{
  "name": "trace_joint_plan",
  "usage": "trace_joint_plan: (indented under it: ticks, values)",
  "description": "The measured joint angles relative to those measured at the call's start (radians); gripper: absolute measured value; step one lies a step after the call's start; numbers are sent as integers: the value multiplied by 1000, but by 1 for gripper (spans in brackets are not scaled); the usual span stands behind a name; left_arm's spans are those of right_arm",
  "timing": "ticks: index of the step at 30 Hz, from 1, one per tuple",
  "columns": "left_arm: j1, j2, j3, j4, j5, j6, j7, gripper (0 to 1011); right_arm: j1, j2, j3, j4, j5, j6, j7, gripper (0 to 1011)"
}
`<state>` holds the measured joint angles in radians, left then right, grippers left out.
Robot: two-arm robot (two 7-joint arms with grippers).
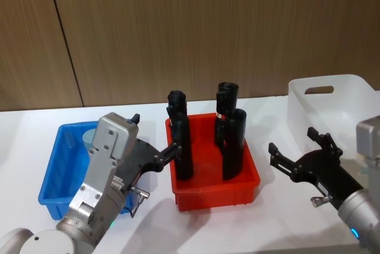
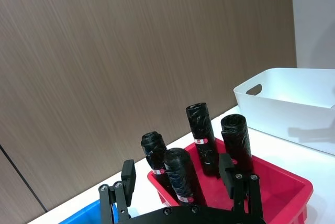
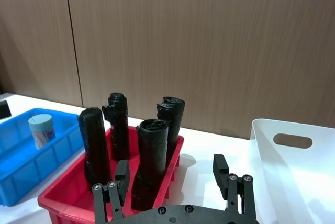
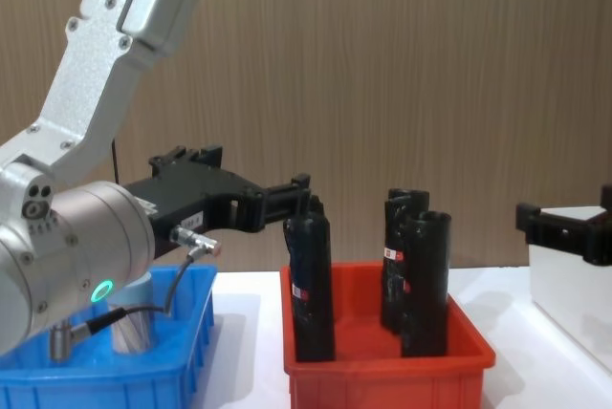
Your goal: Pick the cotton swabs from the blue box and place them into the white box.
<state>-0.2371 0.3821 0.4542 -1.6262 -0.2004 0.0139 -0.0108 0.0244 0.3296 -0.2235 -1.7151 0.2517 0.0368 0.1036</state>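
Though half behind the left arm (image 1: pixel 107 153) — cotton swabs (image 1: pixel 89 137), seemingly one jar.

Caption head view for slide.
Open left gripper and right gripper flank red bin of black tubes; blue box left, white box right.

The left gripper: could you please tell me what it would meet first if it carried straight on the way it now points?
Most likely the nearest black tube in the red bin: the left wrist view frames it between the left gripper's open fingers, though depth is unclear.
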Motion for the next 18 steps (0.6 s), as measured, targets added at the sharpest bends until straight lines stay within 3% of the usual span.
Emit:
trace_joint_plan:
  ticks: [18]
  values:
    - [0, 0, 0, 0, 0, 0, 0, 1004, 179, -49, 7, 249, -3, -37, 180, 1002]
